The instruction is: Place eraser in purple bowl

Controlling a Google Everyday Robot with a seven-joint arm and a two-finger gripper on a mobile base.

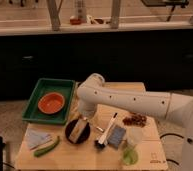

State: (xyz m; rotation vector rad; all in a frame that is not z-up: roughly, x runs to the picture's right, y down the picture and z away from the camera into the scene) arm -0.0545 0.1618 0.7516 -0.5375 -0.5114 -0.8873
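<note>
The purple bowl (70, 133), very dark and shallow, sits on the wooden table left of centre. A tan block, apparently the eraser (78, 129), stands tilted inside it. My gripper (84, 120) hangs from the white arm (125, 100), which reaches in from the right. The gripper sits just above the bowl's right rim, at the top of the eraser. I cannot tell whether it touches the eraser.
A green tray (37, 95) at the back left holds the orange bowl (51, 103). A pale blue cloth (37, 138) and a green pod (47, 147) lie front left. A black-and-white brush (108, 130), a grey-blue block (117, 136), a clear greenish cup (130, 151) and brown bits (135, 120) lie to the right.
</note>
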